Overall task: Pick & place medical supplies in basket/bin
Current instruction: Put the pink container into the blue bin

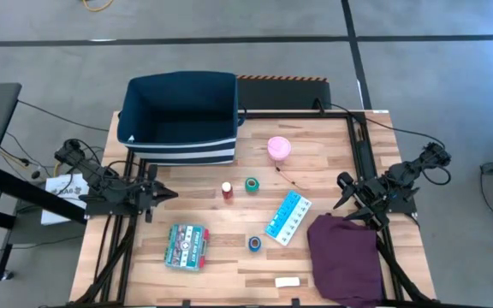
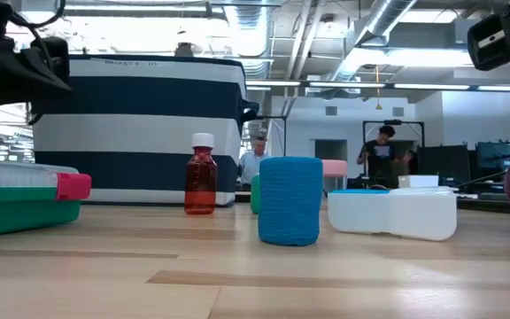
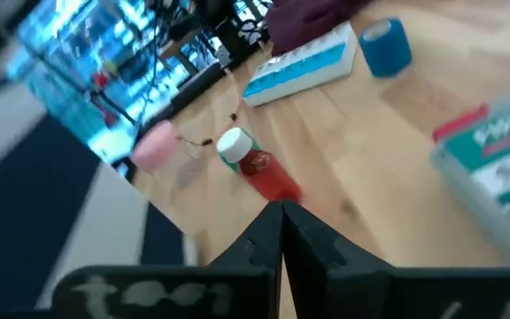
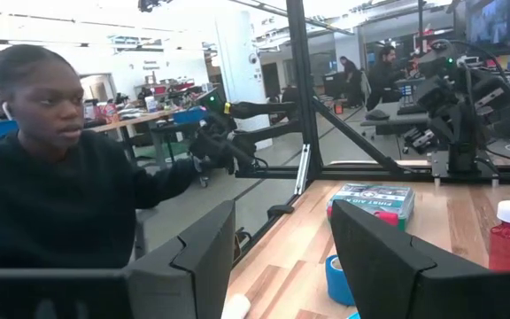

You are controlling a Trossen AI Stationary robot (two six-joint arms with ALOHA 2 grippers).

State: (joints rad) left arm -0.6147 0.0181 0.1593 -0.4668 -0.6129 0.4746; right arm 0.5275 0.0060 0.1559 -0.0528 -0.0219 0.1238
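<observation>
The navy bin [image 1: 178, 115] stands at the table's far edge, left of centre. On the boards rest the pink cup [image 1: 279, 148], the white-capped red bottle [image 1: 227, 190] upright, the green tape roll [image 1: 252, 184], the light-blue pill organizer [image 1: 288, 216], the blue tape roll [image 1: 255, 244], the green-red box [image 1: 187, 246] and the white bar [image 1: 287, 281]. My left gripper [image 1: 165, 193] hovers shut at the left side, pointing toward the bottle [image 3: 259, 168]. My right gripper [image 1: 342, 190] hovers open at the right side, above the purple cloth's far edge, holding nothing [image 4: 282, 257].
The purple cloth [image 1: 342, 257] lies crumpled at the near right corner. A thin cord [image 1: 288, 178] trails near the pink cup. A person in dark clothes [image 4: 51, 159] shows beyond the table's near edge in the right wrist view. Bare boards lie between the items.
</observation>
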